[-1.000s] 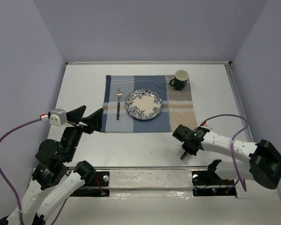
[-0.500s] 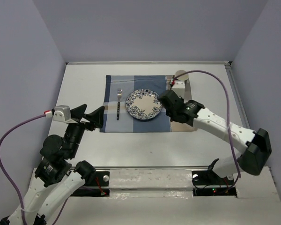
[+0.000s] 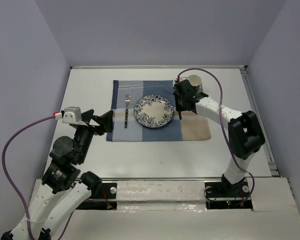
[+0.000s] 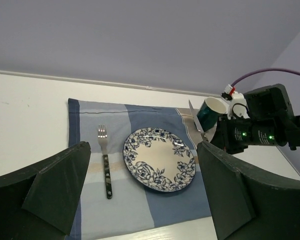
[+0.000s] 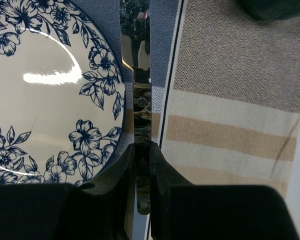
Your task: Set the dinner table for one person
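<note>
On the white dinner table (image 3: 90, 90) lies a blue-and-tan plaid cloth (image 3: 145, 132). On the cloth are a blue floral plate (image 3: 153, 111), a fork (image 3: 126, 111) to its left and a green mug (image 3: 193, 83) at the back right. My right gripper (image 3: 182, 102) is shut on a knife (image 5: 141, 100) with a dark handle. It holds the knife along the plate's (image 5: 40, 100) right rim, just above the cloth (image 5: 230, 75). My left gripper (image 3: 102, 125) is open and empty, near the cloth's front left corner. It faces the plate (image 4: 160, 159) and the fork (image 4: 106, 170).
Grey walls close in the table on three sides. A metal rail (image 3: 157, 178) runs along the near edge, in front of the arm bases. The right arm's purple cable (image 3: 217, 90) loops above the mug.
My right arm has swung from the table's front edge to the cloth with the knife, and now sits right of the plate. My left arm has shifted slightly.
</note>
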Controlling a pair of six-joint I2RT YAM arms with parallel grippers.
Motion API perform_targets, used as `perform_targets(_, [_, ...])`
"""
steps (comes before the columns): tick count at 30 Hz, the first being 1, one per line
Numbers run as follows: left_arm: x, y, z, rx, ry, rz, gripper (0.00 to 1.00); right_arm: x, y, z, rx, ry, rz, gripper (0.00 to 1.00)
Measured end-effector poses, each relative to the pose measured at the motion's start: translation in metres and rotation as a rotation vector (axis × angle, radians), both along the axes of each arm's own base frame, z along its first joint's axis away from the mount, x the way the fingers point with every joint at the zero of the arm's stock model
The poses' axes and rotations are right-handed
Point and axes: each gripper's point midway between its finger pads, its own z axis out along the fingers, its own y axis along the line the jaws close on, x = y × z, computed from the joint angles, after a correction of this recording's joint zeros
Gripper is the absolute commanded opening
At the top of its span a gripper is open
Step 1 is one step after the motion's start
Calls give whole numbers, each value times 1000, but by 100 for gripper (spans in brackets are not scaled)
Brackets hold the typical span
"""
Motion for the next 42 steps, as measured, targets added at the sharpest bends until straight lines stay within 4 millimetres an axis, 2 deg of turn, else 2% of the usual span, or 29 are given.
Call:
perform_targets(5, [4, -1, -4, 11, 16, 5, 99, 11, 5, -28, 33, 51, 14, 0])
perform_targets(10, [7, 0, -6, 16, 23, 12, 99, 10, 3, -53, 55, 115, -7, 0])
perform_targets(21, [9, -1, -9, 23, 33, 15, 99, 20, -19, -56, 105, 129, -118, 0])
perform_targets(31, [10, -1, -9, 25, 36, 15, 99, 23, -20, -63, 111, 144, -135, 0])
perform_targets(36, [11, -2, -10, 26, 38, 15, 99, 24, -19, -67, 113, 153, -138, 21])
perform_targets(42, [11, -2, -10, 26, 38, 15, 99, 25, -18, -65, 119, 154, -144, 32])
